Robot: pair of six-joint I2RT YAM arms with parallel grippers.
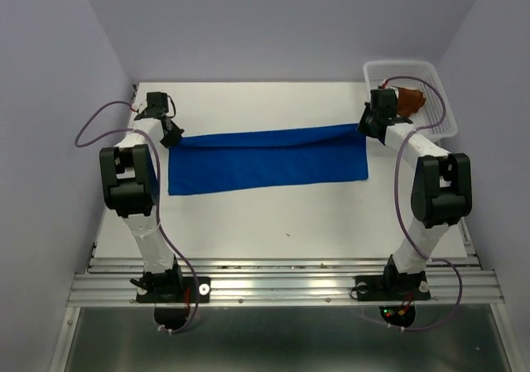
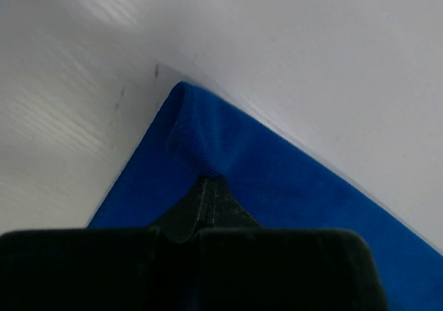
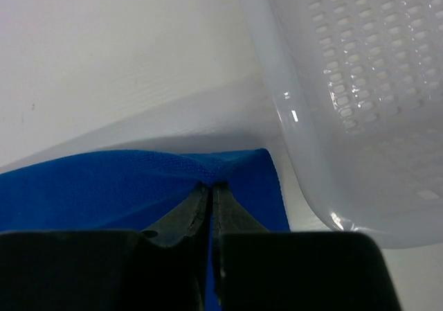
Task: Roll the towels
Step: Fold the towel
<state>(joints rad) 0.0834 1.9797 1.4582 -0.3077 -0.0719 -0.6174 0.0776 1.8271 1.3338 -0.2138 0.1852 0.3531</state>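
Blue towel [image 1: 265, 161] lies across the table [image 1: 273, 214] with its far edge lifted, folded lengthwise. The left gripper [image 2: 205, 183] is clamped on its far left corner, and the right gripper [image 3: 211, 185] is clamped on its far right corner. The brown towel [image 1: 410, 100] sits in the basket [image 1: 414, 64], just beside that corner.

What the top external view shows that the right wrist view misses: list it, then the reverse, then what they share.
Only top external: the blue towel at full length, the left end effector at its far left corner, a rust-brown towel in the white basket. Only right wrist: the right end effector shut, pinching the cloth into a small ridge; the basket's mesh holes up close. Both: blue towel, basket, right end effector at the towel's far right corner.
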